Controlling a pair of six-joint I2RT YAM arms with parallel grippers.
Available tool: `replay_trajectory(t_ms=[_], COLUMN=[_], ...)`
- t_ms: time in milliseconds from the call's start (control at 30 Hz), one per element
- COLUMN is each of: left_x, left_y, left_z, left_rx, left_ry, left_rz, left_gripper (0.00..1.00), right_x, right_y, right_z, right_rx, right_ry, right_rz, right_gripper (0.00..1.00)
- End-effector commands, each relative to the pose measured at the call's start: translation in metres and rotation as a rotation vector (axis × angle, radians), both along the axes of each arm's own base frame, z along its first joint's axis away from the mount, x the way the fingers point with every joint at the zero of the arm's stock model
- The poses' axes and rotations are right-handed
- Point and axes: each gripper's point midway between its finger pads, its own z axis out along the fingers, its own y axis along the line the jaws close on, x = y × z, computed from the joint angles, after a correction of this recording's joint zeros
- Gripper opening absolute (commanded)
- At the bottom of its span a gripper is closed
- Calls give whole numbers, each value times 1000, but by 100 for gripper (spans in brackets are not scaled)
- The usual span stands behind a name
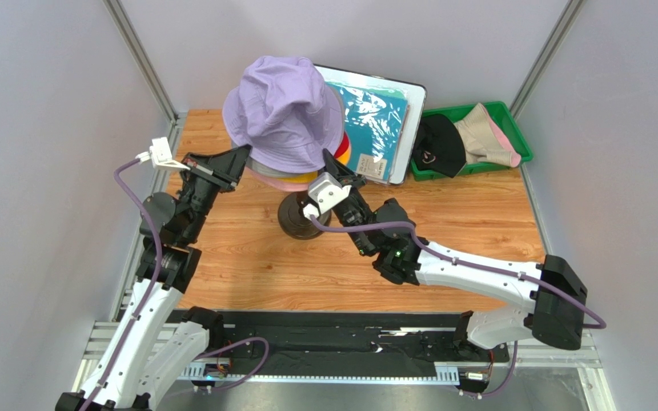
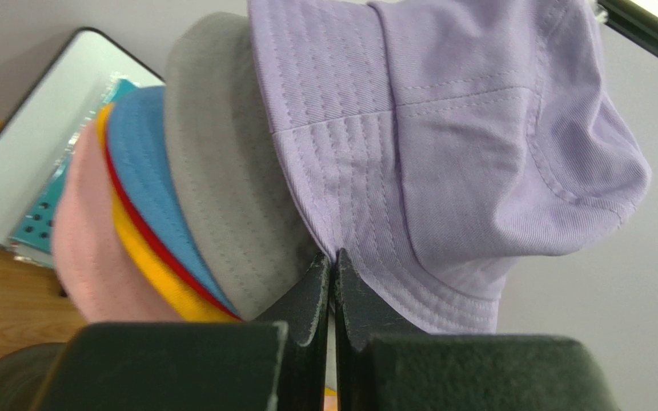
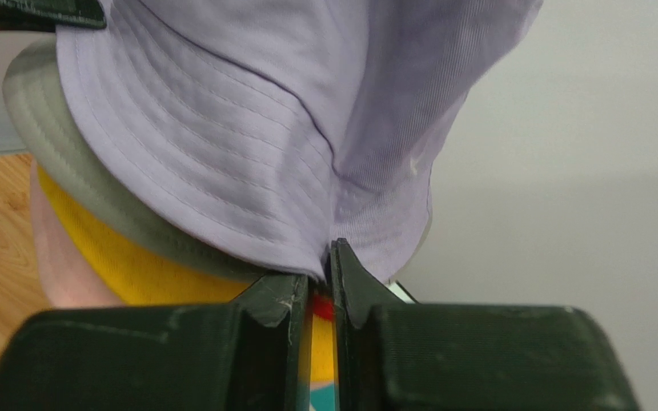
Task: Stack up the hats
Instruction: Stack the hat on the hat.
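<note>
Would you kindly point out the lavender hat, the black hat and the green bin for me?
lavender hat (image 1: 285, 107), top external view, on its crown.
black hat (image 1: 440, 144), top external view, on its middle.
green bin (image 1: 506, 116), top external view, on its far right wall.

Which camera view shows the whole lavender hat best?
The top external view: there the lavender hat shows whole, crown and brim. The left wrist view shows one side close up, cut off by the frame; the right wrist view shows mainly its brim.
</note>
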Motion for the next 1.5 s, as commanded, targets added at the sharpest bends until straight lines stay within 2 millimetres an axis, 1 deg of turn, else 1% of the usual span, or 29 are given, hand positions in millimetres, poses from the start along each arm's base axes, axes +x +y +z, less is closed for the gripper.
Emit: replay_trajectory(t_ms=[0,33,67,133,167,200,233,300,400,433,467,500,533,567,600,633,667,700,833,867,967,1033,1067,1100,1133,1200,1233,1367,1467], left_x=[30,30,31,32,32,32,32,31,29,30,30,31,32,35,36,39,45,46,57,60,70,72,72,71,70,69,67,62,53], left_y=[40,41,41,43,44,45,45,43,43,43,44,44,43,45,42,41,42,38,41,42,43,42,43,44,46,51,54,66,78], left_z=[-29,-27,-28,-25,-23,-20,-20,-15,-6,-5,0,1,3,11,12,16,24,23,35,30,25,25,21,20,19,16,16,3,-3], left_rx=[75,79,81,88,90,94,103,116,125,133,138,157,172,181,204,216,230,267,361,386,422,434,436,435,433,426,426,445,478], left_ry=[105,102,103,97,95,87,89,79,59,55,48,44,40,33,34,29,24,25,23,45,79,89,106,109,110,137,143,199,224], left_rz=[211,213,214,222,225,225,225,213,211,213,218,223,211,218,192,179,173,150,164,166,148,137,138,141,145,160,170,200,238], left_gripper=[0,0,0,0,0,0,0,0,0,0,0,0,0,0,0,0,0,0,0,0,0,1,9,22,40,53,67,90,96], right_x=[-1,-3,-6,-13,-16,-18,-24,-29,-28,-27,-22,-21,-22,-12,-11,-16,0,1,25,37,56,60,60,59,60,56,54,47,42], right_y=[-28,-30,-30,-39,-43,-46,-55,-63,-81,-79,-89,-88,-78,-86,-89,-78,-83,-83,-81,-76,-82,-88,-91,-98,-102,-117,-122,-151,-182], right_z=[-26,-26,-26,-22,-18,-23,-13,-12,12,15,30,35,41,38,64,68,67,80,88,80,80,78,77,81,76,81,79,81,77], right_rx=[-14,-13,-17,1,16,-3,48,59,162,174,230,243,245,292,346,340,380,439,507,537,583,603,608,616,618,632,633,639,655], right_ry=[107,117,126,154,164,188,198,222,307,347,424,458,486,565,562,601,641,667,748,799,828,846,847,835,840,819,829,802,780], right_rz=[-62,-54,-36,-15,-3,4,18,29,27,50,57,86,154,150,198,303,307,350,417,416,420,429,424,414,400,375,358,256,121], right_gripper=[19,24,34,48,74,75,76,77,79,78,77,77,75,75,74,72,71,71,70,70,70,72,73,75,75,77,78,79,80])
